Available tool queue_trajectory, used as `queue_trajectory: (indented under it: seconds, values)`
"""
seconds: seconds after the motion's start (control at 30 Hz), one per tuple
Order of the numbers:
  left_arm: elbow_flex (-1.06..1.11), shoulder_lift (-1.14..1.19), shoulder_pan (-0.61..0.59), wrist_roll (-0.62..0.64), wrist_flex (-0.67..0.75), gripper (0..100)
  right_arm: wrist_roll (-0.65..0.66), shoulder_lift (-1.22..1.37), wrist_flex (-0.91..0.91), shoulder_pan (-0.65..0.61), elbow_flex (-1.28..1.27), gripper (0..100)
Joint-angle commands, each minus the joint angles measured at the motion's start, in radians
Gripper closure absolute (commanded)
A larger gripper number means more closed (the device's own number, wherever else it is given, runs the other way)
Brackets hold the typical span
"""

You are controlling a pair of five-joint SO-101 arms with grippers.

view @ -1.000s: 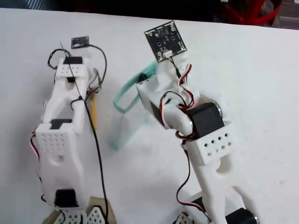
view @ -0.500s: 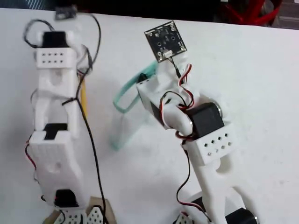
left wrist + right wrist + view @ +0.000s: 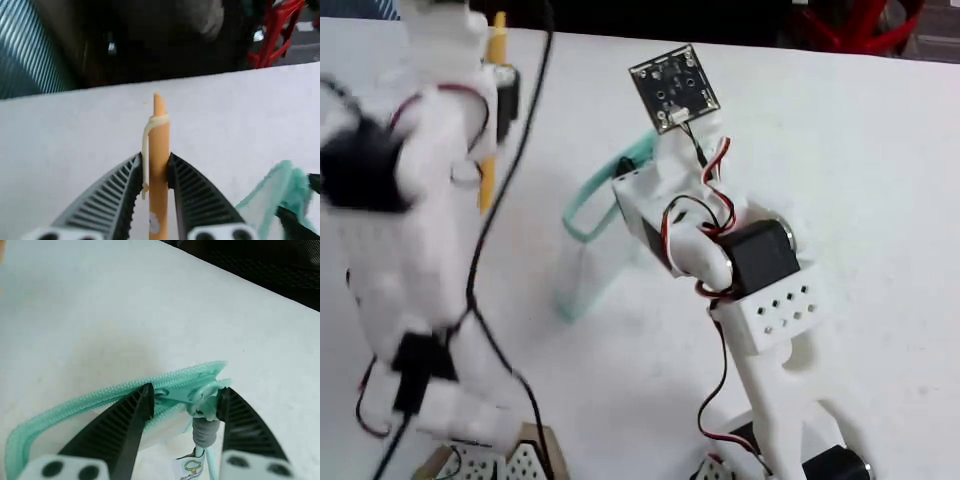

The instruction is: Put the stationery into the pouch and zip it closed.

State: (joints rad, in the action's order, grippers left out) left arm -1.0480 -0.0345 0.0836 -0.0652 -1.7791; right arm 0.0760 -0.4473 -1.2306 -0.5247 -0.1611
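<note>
White surface [image 3: 880, 150]: left fingers [image 3: 120, 185] clamp the orange pen [image 3: 159, 130], long axis along them, held left of the mint pouch [image 3: 90, 390], whose zipper end the right fingers [image 3: 125, 420] grip.

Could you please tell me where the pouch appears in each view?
High view: pouch near the middle of the white table.
Left wrist view: pouch beside the left pincer holding the pen.
Right wrist view: pouch, zipper end in the right pincer.
Shared landmark: the white table.
</note>
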Motion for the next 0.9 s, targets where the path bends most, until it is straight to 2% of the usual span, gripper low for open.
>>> queue_trajectory:
  seconds: [0.0,0.17,0.53,0.7,0.87]
  values:
    - [-0.038,-0.176,0.125,-0.06,-0.005,96,-0.008,0.016,0.013,0.005,-0.078,79.4]
    - [-0.038,-0.291,0.22,-0.123,0.02,96,-0.008,0.012,0.048,0.005,-0.109,79.4]
    - [-0.032,-0.487,0.226,0.126,0.137,96,-0.008,0.012,0.048,0.005,-0.109,79.4]
    - [-0.032,-0.512,0.226,0.192,0.127,96,-0.008,0.012,0.054,0.005,-0.11,79.4]
    - [-0.063,-0.552,0.229,0.247,0.021,96,-0.008,0.012,0.054,0.005,-0.11,79.4]
